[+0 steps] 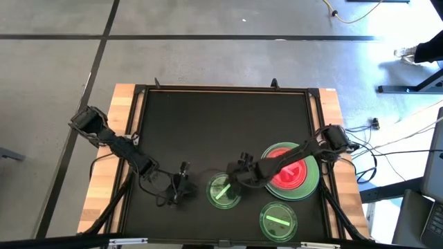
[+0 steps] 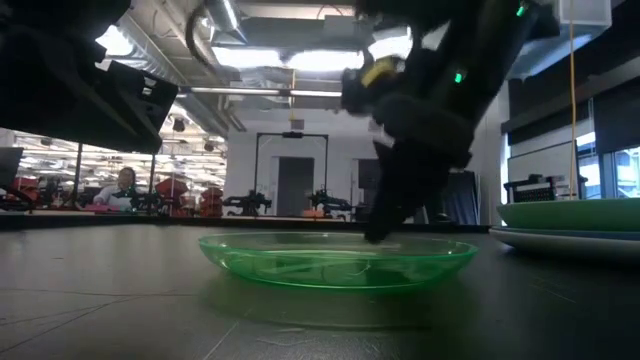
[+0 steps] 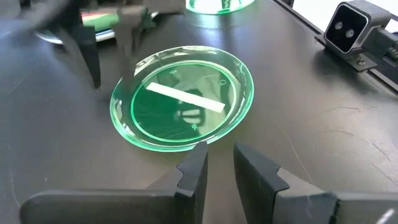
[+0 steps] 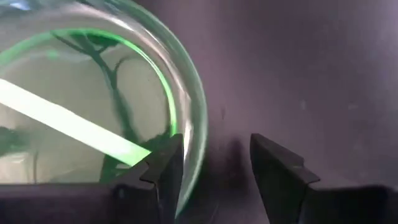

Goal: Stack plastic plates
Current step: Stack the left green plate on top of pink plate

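A small translucent green plate [image 1: 223, 191] [image 3: 183, 96] [image 2: 335, 258] with a pale centre stripe lies flat on the black mat. My right gripper [image 1: 240, 173] [image 4: 214, 171] is open and tipped down over the plate's rim [image 4: 194, 140], with one finger over the plate's inside and the other outside it. My left gripper [image 1: 181, 183] [image 3: 217, 168] is open a little and hovers just left of this plate, apart from it. At the right, a large green plate [image 1: 309, 181] carries pink plates [image 1: 287, 173] and rests on a white plate [image 2: 560, 240]. My right gripper comes at the small green plate's rim [image 4: 194, 140] slanting down from the far right, with one finger [image 4: 163, 168] over the inside and one [image 4: 277, 171] outside. I cannot tell whether either finger touches the plate. The plate lies flat on the mat.
A second small green striped plate [image 1: 278, 220] lies near the table's near edge, right of centre. A camera [image 3: 348, 28] sits at the table's near edge. The mat's far half [image 1: 221, 124] is bare. People sit far back in the room [image 2: 120, 185].
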Robot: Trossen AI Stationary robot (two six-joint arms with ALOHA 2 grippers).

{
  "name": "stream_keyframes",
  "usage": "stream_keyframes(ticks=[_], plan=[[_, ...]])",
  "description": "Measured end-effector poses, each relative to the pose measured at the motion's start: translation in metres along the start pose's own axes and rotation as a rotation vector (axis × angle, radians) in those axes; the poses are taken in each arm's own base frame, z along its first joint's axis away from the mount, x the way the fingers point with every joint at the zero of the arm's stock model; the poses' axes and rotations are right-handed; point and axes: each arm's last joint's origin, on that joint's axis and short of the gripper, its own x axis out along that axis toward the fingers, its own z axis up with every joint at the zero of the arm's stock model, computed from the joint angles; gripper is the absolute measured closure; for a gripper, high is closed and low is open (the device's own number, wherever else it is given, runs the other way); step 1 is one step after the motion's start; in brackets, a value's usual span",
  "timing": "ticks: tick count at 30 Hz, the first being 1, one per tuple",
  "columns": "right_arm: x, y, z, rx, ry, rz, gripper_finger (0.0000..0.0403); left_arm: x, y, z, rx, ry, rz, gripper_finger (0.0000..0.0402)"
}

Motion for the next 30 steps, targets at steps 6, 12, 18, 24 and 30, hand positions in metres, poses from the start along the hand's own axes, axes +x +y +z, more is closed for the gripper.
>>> stream_keyframes(ticks=[6, 12, 18, 24, 30], plan=[[0.015, -0.008, -0.004, 0.054, -0.028, 0.145, 0.0227, 0.0, 0.0, 0.0, -0.001, 0.002, 0.0, 0.033], [0.018, -0.011, -0.009, 0.081, -0.044, 0.146, 0.0256, 0.0, 0.0, 0.0, -0.001, 0.001, 0.013, 0.033], [0.018, -0.011, -0.009, 0.067, -0.051, 0.13, 0.0343, 0.0, 0.001, 0.0, -0.001, 0.0, 0.024, 0.033], [0.016, -0.01, -0.009, 0.03, -0.064, 0.115, 0.0395, 0.0, 0.001, 0.0, -0.001, 0.0, 0.024, 0.033], [-0.003, -0.01, -0.009, -0.01, -0.071, 0.097, 0.0399, 0.0, 0.001, 0.0, -0.002, 0.0, 0.023, 0.033]])
